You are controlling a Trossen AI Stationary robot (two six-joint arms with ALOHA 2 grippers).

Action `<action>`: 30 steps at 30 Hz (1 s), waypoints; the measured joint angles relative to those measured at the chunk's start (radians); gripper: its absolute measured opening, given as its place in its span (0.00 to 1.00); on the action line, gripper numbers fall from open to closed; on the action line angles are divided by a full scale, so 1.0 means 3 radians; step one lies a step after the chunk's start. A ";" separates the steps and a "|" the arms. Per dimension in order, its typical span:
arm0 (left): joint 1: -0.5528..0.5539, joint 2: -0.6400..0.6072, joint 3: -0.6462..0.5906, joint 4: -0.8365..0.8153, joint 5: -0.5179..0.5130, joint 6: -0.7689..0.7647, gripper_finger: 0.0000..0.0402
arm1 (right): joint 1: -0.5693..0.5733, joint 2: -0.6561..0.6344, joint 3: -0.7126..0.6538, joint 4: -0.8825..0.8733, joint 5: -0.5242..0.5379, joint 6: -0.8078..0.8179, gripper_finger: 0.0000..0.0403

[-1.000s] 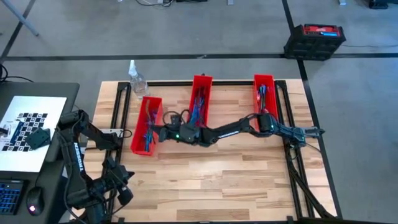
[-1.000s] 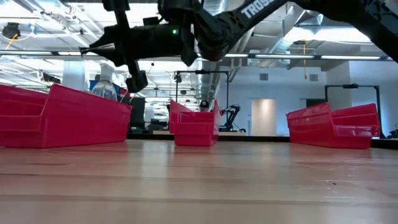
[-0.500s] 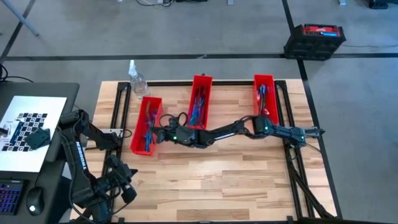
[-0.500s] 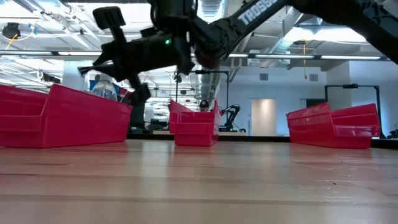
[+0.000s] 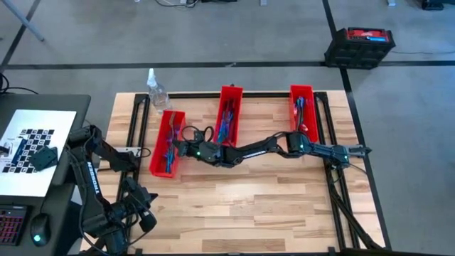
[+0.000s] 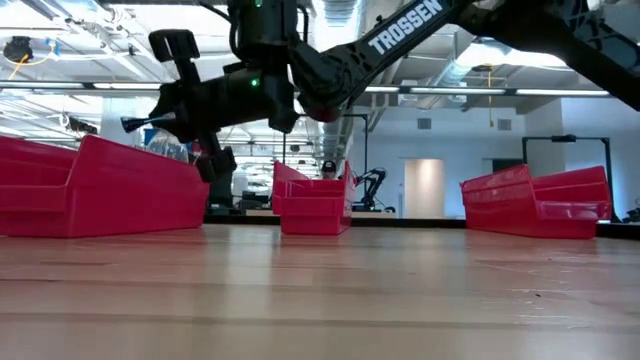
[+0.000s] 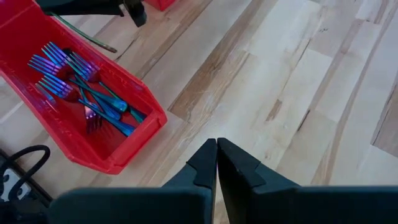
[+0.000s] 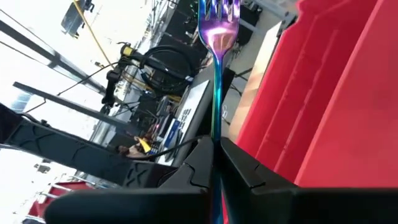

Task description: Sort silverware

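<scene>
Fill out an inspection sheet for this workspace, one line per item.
Surface: wooden table, bare in front.
Job's things: three red bins in a row holding iridescent silverware; the left bin holds forks; one fork is held in the air.
Clutter: clear bottle behind the left bin.
Grippers: right gripper at the left bin, jaws shut on the fork; left gripper parked over the table's left front part, jaws shut, empty.
Cables: black cable loops at the right wrist.
Surroundings: side desk with checkered sheet, black case on the floor.
</scene>
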 joint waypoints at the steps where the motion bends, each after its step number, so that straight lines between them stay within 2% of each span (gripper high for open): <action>1: 0.0000 0.0000 0.0000 -0.0001 0.0000 0.0000 0.00 | 0.0003 0.0000 0.0000 -0.0004 0.0000 0.0025 0.01; 15: 0.0000 0.0000 0.0000 -0.0013 0.0001 -0.0003 0.00 | -0.0013 0.0000 0.0012 -0.0136 -0.0093 0.0312 0.13; 24: 0.0000 0.0000 0.0000 -0.0013 0.0001 -0.0032 0.00 | -0.0016 0.0000 0.0196 -0.0288 -0.0280 0.0113 0.23; 26: 0.0001 0.0000 0.0000 -0.0007 0.0001 -0.0048 0.00 | -0.0039 -0.0014 0.0196 -0.0299 -0.0809 -0.0156 0.25; 30: 0.0001 0.0000 0.0000 0.0072 0.0001 0.0055 0.00 | -0.0094 -0.0148 0.0195 -0.0319 -0.2546 -0.0745 0.25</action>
